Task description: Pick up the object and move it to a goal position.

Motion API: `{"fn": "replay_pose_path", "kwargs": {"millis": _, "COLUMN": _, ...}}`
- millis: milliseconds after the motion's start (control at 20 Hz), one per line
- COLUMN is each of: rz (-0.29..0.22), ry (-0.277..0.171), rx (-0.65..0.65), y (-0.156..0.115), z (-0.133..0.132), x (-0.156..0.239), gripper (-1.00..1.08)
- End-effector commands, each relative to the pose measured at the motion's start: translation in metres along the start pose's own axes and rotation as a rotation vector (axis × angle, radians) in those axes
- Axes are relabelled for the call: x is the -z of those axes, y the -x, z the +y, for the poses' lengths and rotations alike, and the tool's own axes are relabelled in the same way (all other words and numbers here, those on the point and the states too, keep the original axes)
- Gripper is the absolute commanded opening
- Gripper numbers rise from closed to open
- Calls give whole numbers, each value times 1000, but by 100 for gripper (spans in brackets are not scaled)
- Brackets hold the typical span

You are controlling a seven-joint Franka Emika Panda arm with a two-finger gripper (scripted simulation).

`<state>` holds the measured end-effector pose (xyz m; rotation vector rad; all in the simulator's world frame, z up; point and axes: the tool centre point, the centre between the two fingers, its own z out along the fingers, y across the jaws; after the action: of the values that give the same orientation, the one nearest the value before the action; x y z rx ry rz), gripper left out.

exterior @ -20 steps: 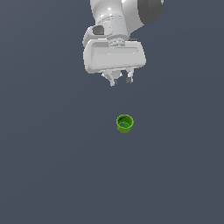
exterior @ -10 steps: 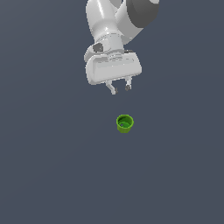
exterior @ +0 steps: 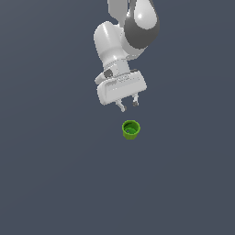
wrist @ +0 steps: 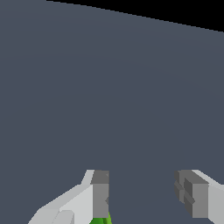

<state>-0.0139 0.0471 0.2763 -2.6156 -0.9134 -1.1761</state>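
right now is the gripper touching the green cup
Apart. The exterior view shows bare floor between the gripper and the green cup; its jaws are open.

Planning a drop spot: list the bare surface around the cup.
Dark surface lies bare on every side of the green cup. The only crowding is directly above the cup in the exterior view, where the open gripper hangs close.

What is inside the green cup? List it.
The green cup shows only its hollow, darker green inside, with nothing in it. The open gripper is apart from it. The wrist view shows only a sliver.
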Motion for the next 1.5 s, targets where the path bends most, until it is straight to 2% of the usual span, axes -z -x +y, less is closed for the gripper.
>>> {"fn": "replay_pose_path", "kwargs": {"millis": 0, "rz": -8, "ry": -19, "rx": 8, "y": 16, "z": -11, "x": -13, "gripper": 28}}
{"fn": "replay_pose_path", "kwargs": {"millis": 500, "rz": -78, "ry": -96, "rx": 56, "y": 90, "z": -63, "x": -63, "gripper": 28}}
{"fn": "replay_pose_path", "kwargs": {"millis": 800, "rz": -119, "ry": -128, "rx": 85, "y": 124, "z": -88, "x": -80, "gripper": 28}}
{"fn": "replay_pose_path", "kwargs": {"millis": 1100, "rz": -143, "ry": -145, "rx": 102, "y": 143, "z": -101, "x": -88, "gripper": 28}}
{"fn": "replay_pose_path", "kwargs": {"millis": 1450, "rz": -148, "ry": -148, "rx": 104, "y": 147, "z": -104, "x": -89, "gripper": 28}}
